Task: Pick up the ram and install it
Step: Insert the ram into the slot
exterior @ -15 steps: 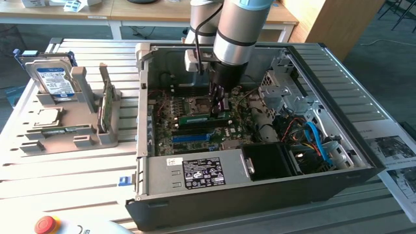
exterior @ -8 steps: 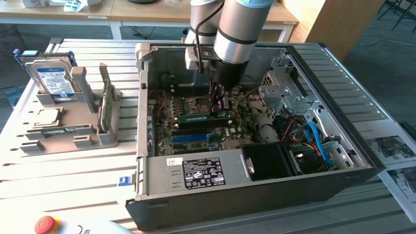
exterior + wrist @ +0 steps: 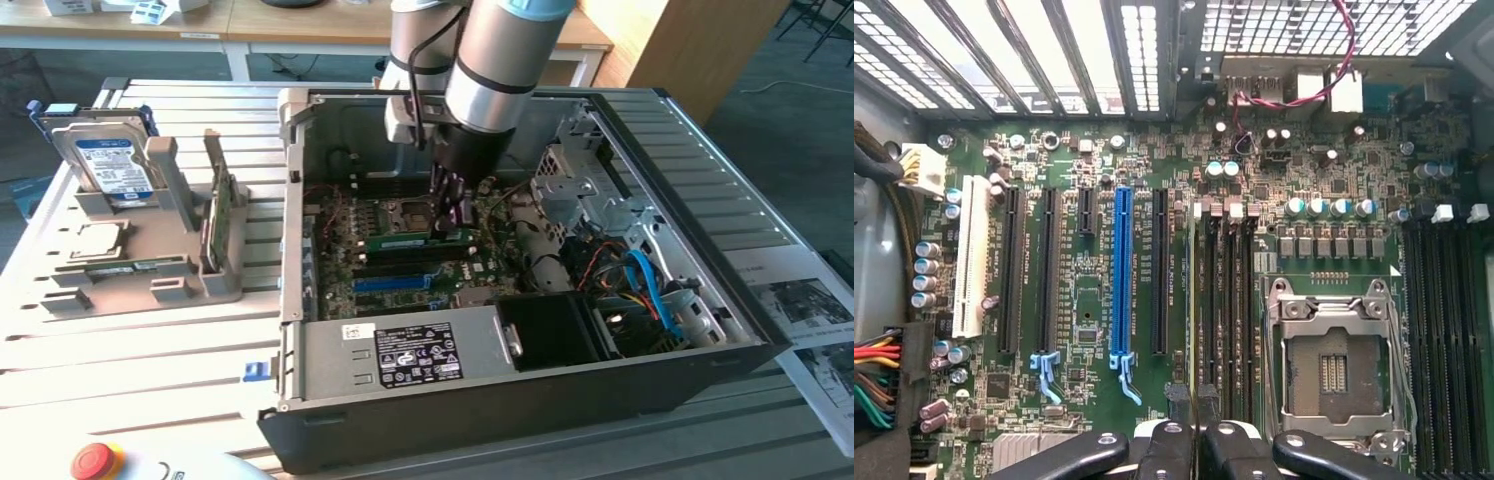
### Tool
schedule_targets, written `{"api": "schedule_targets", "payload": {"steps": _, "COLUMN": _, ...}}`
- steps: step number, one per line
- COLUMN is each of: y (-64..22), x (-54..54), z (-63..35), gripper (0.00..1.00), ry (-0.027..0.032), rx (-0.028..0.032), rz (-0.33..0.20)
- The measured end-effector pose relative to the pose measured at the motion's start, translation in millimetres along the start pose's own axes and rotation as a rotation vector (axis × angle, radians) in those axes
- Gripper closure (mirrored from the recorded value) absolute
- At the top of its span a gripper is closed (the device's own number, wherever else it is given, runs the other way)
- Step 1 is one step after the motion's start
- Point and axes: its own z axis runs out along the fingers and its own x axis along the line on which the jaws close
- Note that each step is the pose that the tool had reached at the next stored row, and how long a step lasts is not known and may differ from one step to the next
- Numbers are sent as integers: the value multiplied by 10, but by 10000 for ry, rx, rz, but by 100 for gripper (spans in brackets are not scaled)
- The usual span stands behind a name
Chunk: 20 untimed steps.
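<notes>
The ram (image 3: pixel 408 240) is a thin green stick, and my gripper (image 3: pixel 454 222) is shut on it inside the open computer case (image 3: pixel 287 250). It sits low over the black memory slots (image 3: pixel 400 255), just beside the CPU socket (image 3: pixel 404 212). In the wrist view the ram (image 3: pixel 1197 320) appears edge-on as a thin line running along one memory slot (image 3: pixel 1222 300). My gripper (image 3: pixel 1199 440) holds it between its black fingers (image 3: pixel 1166 445). Whether the ram is touching the slot or just above it I cannot tell.
A blue slot strip (image 3: pixel 1121 270) and black card slots lie on one side of the ram, the CPU socket (image 3: pixel 1334 370) on the other. The power supply (image 3: pixel 400 355), a cable bundle (image 3: pixel 641 285) and case walls hem the arm in. A parts rack with a hard drive (image 3: pixel 114 165) stands at the exterior view's left.
</notes>
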Motion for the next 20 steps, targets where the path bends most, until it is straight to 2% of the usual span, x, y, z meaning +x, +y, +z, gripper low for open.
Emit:
{"api": "schedule_targets", "payload": {"steps": 5, "y": -39, "x": 19, "z": -4, "gripper": 88, "ry": -78, "rx": -198, "rz": -6}}
{"api": "schedule_targets", "payload": {"steps": 11, "y": -40, "x": 19, "z": -5, "gripper": 88, "ry": -79, "rx": -203, "rz": -6}}
{"api": "schedule_targets", "payload": {"steps": 20, "y": -92, "x": 21, "z": -7, "gripper": 88, "ry": -78, "rx": -204, "rz": -6}}
